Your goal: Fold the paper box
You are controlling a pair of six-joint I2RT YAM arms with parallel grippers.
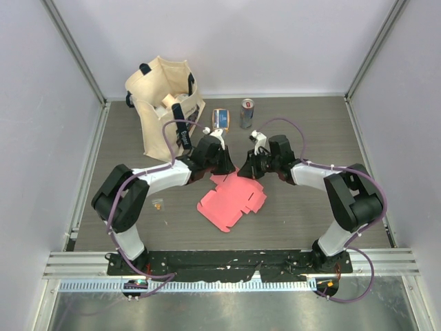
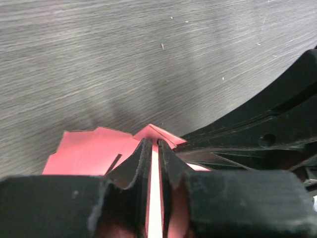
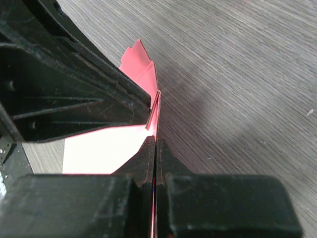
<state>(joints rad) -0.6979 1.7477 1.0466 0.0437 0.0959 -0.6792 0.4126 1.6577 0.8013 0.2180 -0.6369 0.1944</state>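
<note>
Top external view.
- Item: paper box [image 1: 231, 201]. We log it as a flat, unfolded pinkish-red card blank with notched flaps. It lies on the worktop [image 1: 310, 214] near the centre, between the two arms. Its far edge meets both sets of fingers.
- Item: left fingers [image 1: 222, 164]. They point down at the far left part of the card. From this height we cannot tell how they are set.
- Item: right fingers [image 1: 251, 167]. They sit just beside the left pair, at the far right part of the card. Their setting is equally unclear here.
- Item: beige tote bag [image 1: 162, 117]. It stands at the far left of the worktop, well apart from the card.
- Items: an orange-and-blue packet [image 1: 220, 118] and a can [image 1: 247, 113]. They are side by side behind the fingers.

Left wrist view.
- We record the left fingers [image 2: 138, 166] closed to a narrow slot, with the paper box [image 2: 89, 153] showing in the gap.
- The rest of the card spreads to the left on the grey worktop [image 2: 124, 59].
- The right fingers [image 2: 277, 129] cross in from the right, touching a raised fold.

Right wrist view.
- We record the right fingers [image 3: 168, 161] pressed together on a thin card edge.
- The paper box [image 3: 104, 148] fans out to the left, with a pointed flap beyond.
- The left fingers [image 3: 64, 84] fill the upper left, meeting the card at its crease.
</note>
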